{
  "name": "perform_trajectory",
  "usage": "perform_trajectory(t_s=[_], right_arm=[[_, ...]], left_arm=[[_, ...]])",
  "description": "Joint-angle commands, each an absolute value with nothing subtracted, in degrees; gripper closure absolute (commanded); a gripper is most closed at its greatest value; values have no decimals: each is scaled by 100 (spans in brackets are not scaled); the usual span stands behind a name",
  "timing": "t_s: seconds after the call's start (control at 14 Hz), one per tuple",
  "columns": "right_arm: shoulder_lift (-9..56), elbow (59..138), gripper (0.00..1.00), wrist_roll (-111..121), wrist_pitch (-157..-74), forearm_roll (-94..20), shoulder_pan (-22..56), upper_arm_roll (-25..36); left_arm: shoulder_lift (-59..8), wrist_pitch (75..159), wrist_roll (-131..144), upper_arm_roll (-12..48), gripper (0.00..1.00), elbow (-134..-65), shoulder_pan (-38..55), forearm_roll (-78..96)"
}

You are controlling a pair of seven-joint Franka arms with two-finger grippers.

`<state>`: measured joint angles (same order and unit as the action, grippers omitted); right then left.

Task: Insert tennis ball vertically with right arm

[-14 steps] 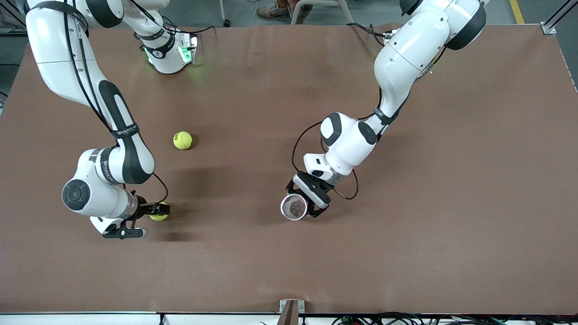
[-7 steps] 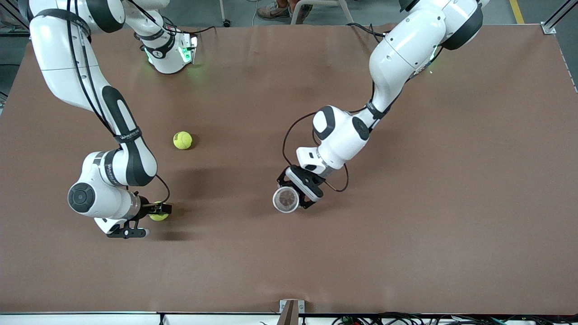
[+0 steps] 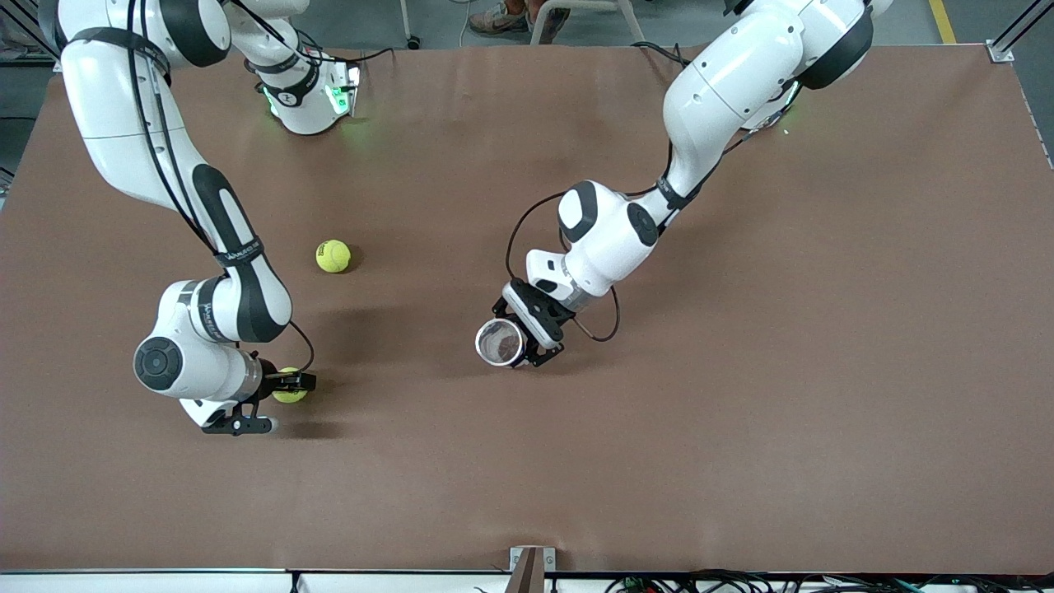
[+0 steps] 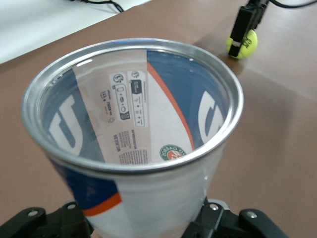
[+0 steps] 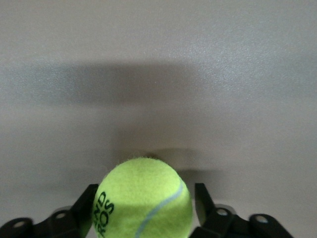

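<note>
We see a wide brown desk (image 3: pixel 741 428) with a smooth matte top, reaching from the robots' bases to the edge nearest the front camera. Two fuzzy yellow-green tennis balls lie on it, both toward the right arm's end. The first tennis ball (image 3: pixel 333 255) sits alone on bare surface, farther from the front camera. The second tennis ball (image 3: pixel 289 390) rests on the desk nearer to that camera, well apart from the first; in the right wrist view we see it (image 5: pixel 142 199) with dark lettering and a pale seam.
</note>
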<state>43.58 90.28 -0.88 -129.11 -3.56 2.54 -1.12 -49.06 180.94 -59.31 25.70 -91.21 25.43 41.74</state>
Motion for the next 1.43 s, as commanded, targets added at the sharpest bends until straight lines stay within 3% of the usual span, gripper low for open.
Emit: perform_trajectory(t_s=[0.0, 0.21, 0.43, 0.57, 0.71, 1.0, 1.35], right_arm=[[4395, 8956, 44, -185, -12920, -308, 237, -132], [4377, 8930, 53, -141, -12911, -316, 229, -132], [4202, 8921, 54, -140, -12806, -334, 272, -149], [3764, 8869, 54, -210, -12221, -351, 395, -184], [3508, 8597, 60, -368, -11430, -413, 719, -185], [3349, 7877, 63, -1806, -10241, -693, 1466, -342], [3340, 7427, 63, -3581, -10300, -914, 2046, -860]], left_arm=[[-4878, 18141, -6284, 2549, 28, -9316, 2549, 4166], [-4895, 18290, -6433, 2549, 28, -9334, 2566, 4157], [-4896, 18308, -6592, 2558, 28, -9404, 2566, 4157], [-4878, 18343, -6618, 2558, 26, -9466, 2558, 4157], [-4852, 18369, -6627, 2558, 25, -9501, 2558, 4157], [-4843, 18492, -6627, 2566, 23, -9615, 2558, 4157], [-4843, 18492, -6627, 2566, 23, -9615, 2558, 4157]])
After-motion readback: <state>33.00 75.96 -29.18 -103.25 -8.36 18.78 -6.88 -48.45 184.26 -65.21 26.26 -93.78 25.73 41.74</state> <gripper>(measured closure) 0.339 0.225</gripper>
